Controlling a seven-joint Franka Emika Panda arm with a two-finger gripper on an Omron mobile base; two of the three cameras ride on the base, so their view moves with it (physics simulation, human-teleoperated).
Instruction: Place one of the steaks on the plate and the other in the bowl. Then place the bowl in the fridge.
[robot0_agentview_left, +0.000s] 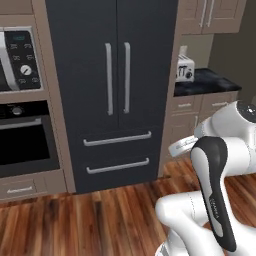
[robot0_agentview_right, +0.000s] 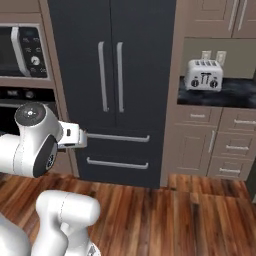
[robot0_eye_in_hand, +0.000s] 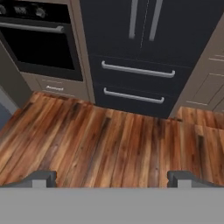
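The fridge (robot0_agentview_left: 110, 75) stands straight ahead, tall and dark charcoal. Both its doors and its two lower drawers are closed, and long silver handles run down the middle. It also faces me in the right base view (robot0_agentview_right: 110, 65), and its lower drawers fill the top of the hand view (robot0_eye_in_hand: 140, 43). My gripper (robot0_eye_in_hand: 112, 177) hangs open above the wooden floor in front of the fridge. Its fingertips (robot0_eye_in_hand: 41, 177) stand wide apart with nothing between them. The arm is folded close to the base. The steaks, the plate and the bowl are out of view.
A built-in oven (robot0_agentview_left: 25, 140) with a microwave (robot0_agentview_left: 15, 60) above it stands left of the fridge. To the right, a dark counter (robot0_agentview_right: 220, 95) over tan drawers carries a silver toaster (robot0_agentview_right: 204, 75). Wooden floor (robot0_eye_in_hand: 109, 140) lies between me and the fridge.
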